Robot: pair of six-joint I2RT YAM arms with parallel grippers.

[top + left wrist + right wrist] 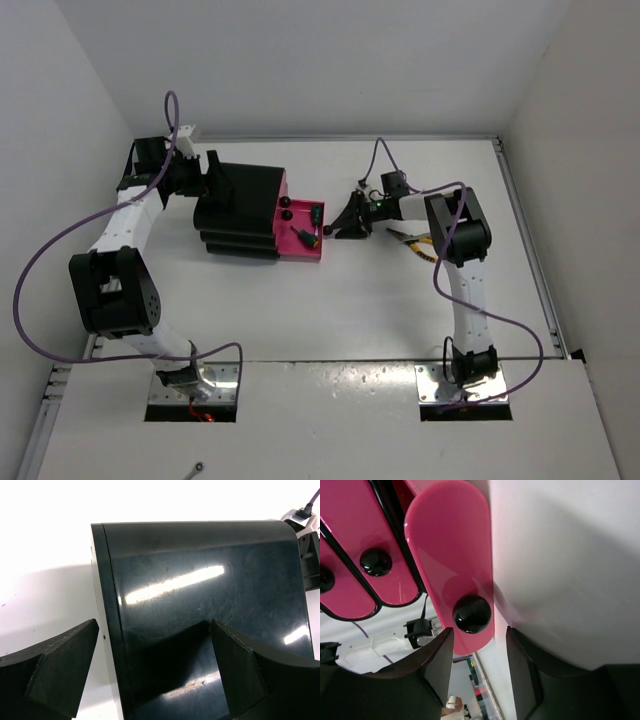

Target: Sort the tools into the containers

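Note:
The black cabinet (240,205) stands at the back left, its lowest pink drawer (318,254) pulled out to the right. A green-handled screwdriver (314,213) lies in that drawer beside a dark item I cannot identify. The yellow-handled pliers (416,240) lie on the table by the right arm. My right gripper (332,230) is open just off the drawer's front; in the right wrist view (479,632) its fingers sit just short of the drawer's black knob (471,614), not touching it. My left gripper (154,625) is open, straddling the cabinet's back edge (200,595). Scissors are not identifiable.
Two shut pink drawers with knobs (375,561) sit above the open one. White walls close in at the back and both sides. A raised rail (530,250) runs along the table's right edge. Purple cables loop off both arms.

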